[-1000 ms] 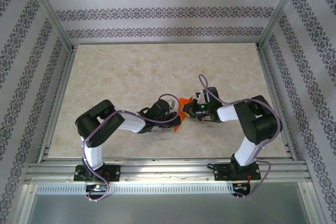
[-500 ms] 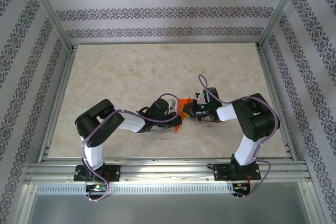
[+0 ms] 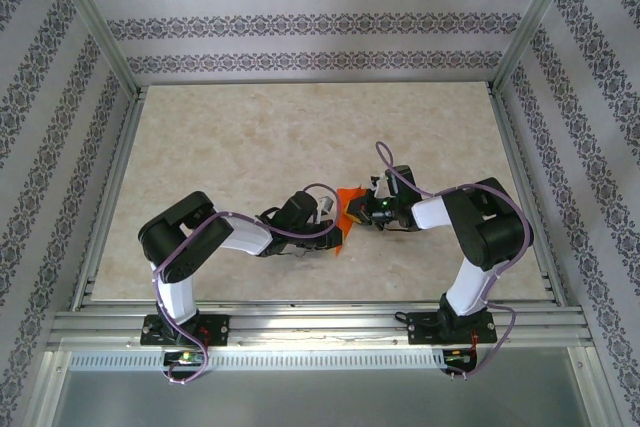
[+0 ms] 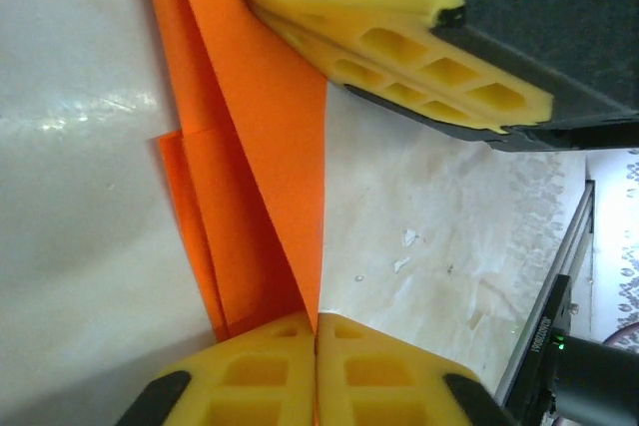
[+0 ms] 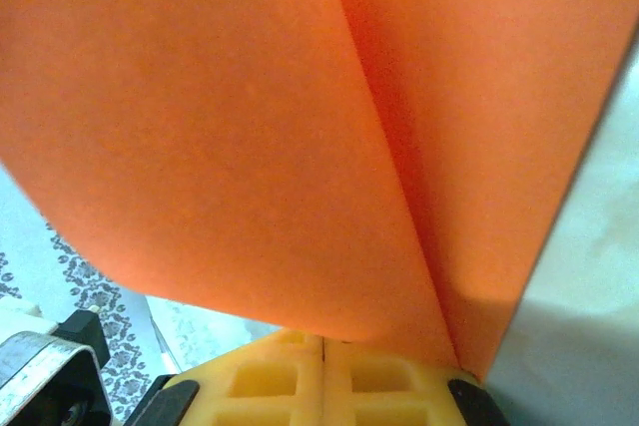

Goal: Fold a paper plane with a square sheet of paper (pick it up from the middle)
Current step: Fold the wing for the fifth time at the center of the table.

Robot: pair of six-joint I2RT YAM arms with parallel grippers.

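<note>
Orange paper plane (image 4: 265, 137), part-folded, mid-surface (image 3: 250, 147) w/ both arms on it; left gripper (image 4: 317, 346) pinched shut on one edge; right gripper (image 5: 324, 358) clamped on another edge, prob. by the crease.

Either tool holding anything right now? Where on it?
Both. The left tool and right tool each pinch the folded orange paper, at opposite ends of its folded edge.

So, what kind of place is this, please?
Most likely a robotics lab test cell, not a home. A left arm and a right arm, sharing an orange paper, are bolted at the edge of a marble-look table. Aluminium frame posts and patterned wall panels enclose it.
</note>
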